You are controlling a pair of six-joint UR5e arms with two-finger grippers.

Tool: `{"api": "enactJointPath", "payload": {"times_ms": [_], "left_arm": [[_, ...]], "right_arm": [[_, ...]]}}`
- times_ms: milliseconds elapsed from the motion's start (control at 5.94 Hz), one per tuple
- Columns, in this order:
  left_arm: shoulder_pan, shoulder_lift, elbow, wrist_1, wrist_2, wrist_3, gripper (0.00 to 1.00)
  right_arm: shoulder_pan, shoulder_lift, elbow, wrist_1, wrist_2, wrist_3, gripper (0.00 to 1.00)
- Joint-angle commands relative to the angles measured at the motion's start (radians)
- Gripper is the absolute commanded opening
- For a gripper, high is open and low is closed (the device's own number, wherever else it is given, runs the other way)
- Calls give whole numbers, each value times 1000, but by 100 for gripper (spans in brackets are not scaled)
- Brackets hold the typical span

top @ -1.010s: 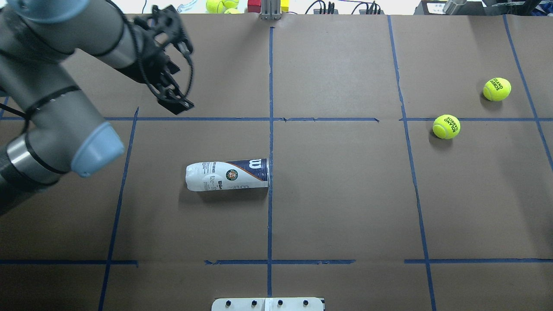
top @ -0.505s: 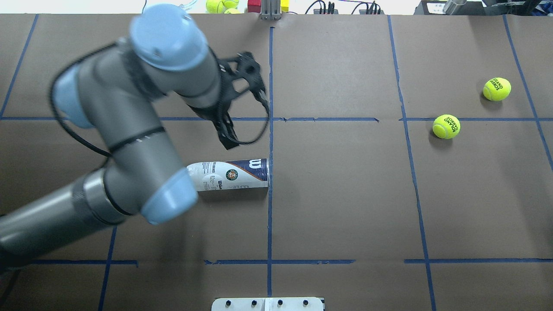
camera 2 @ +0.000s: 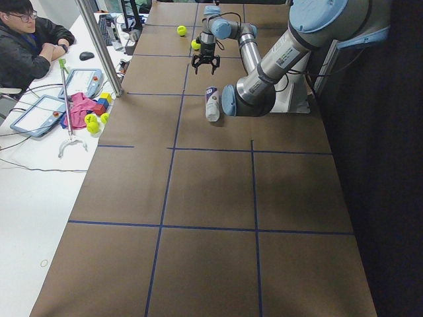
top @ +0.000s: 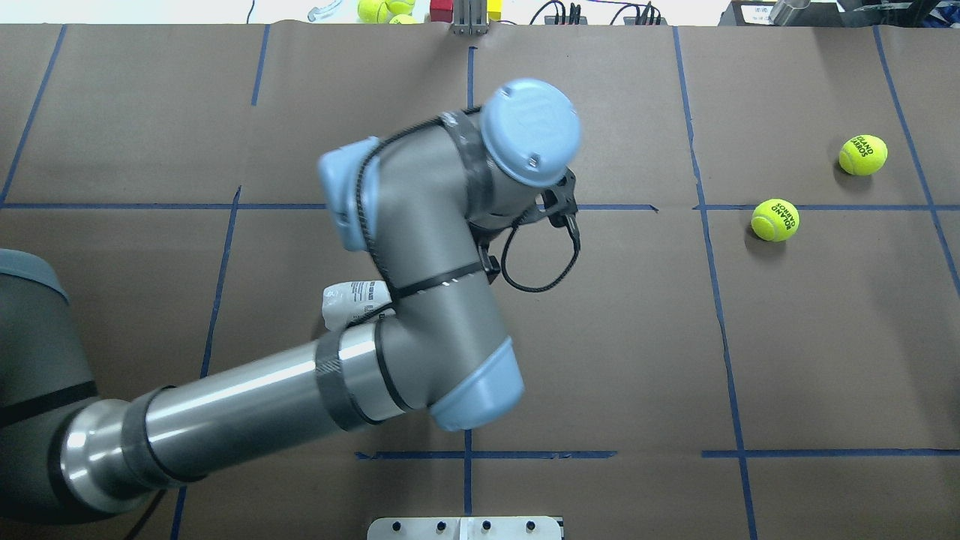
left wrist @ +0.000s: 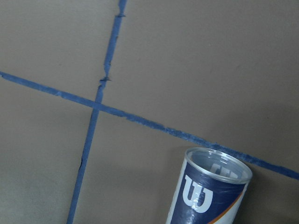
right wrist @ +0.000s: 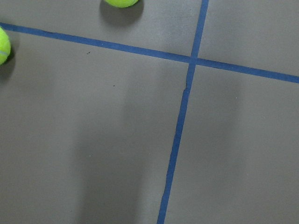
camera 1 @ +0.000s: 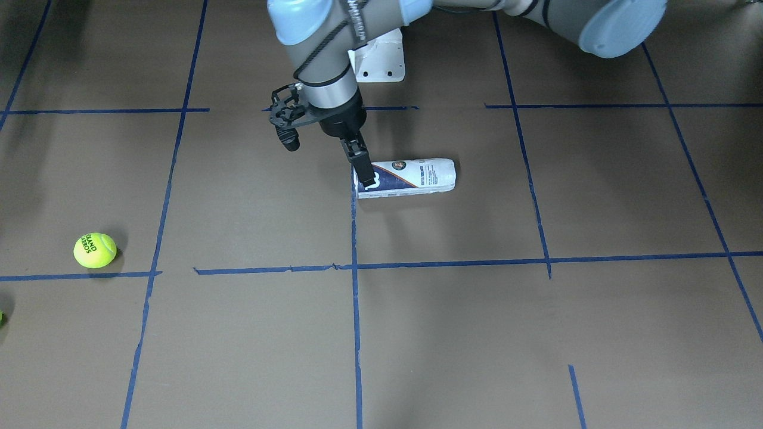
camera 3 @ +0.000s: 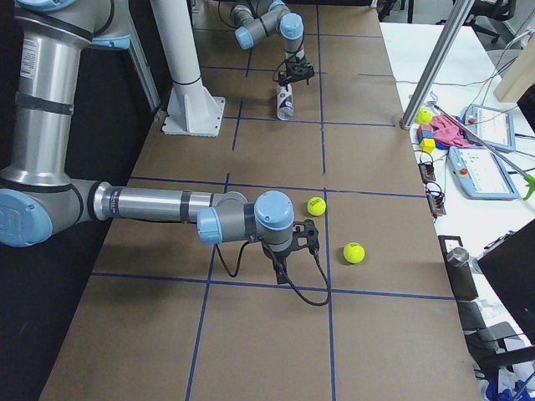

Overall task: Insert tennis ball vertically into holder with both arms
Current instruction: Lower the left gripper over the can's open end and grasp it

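Observation:
The holder [camera 1: 411, 176], a clear tube with a navy-and-white "W" label, lies on its side on the brown table. In the overhead view only its closed end [top: 347, 301] shows beside my left arm. My left gripper [camera 1: 329, 162] is open and empty, hanging well above the table near the tube's open end, with one finger [camera 1: 363, 167] in front of the rim. The left wrist view shows that open rim [left wrist: 217, 163]. Two tennis balls [top: 775, 219] [top: 862, 154] lie far to the right. My right gripper [camera 3: 288, 251] hovers near them; I cannot tell whether it is open or shut.
A white pedestal base [camera 1: 378, 59] stands at the robot's side of the table. Blue tape lines [top: 469, 247] grid the brown paper. Spare balls and blocks [top: 382, 9] sit past the far edge. An operator [camera 2: 33, 39] sits at a side table with tablets.
My left arm has swung from the back left to the right and now covers most of the tube from overhead. The tube and the two balls have not moved.

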Motion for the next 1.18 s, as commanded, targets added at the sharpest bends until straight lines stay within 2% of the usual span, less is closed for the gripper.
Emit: {"api": "enactJointPath", "payload": {"times_ms": [0,673,1010], "left_arm": [[15,-9,58,25,36,73,100],[67,20,108,16,33,79,100],[69,37,122,-31,32,79,100]], "right_arm": [[0,1,-11,3,2,0,100],[0,1,-22,1,11,0,100],[0,-1,-28,3,11,0,100]]}}
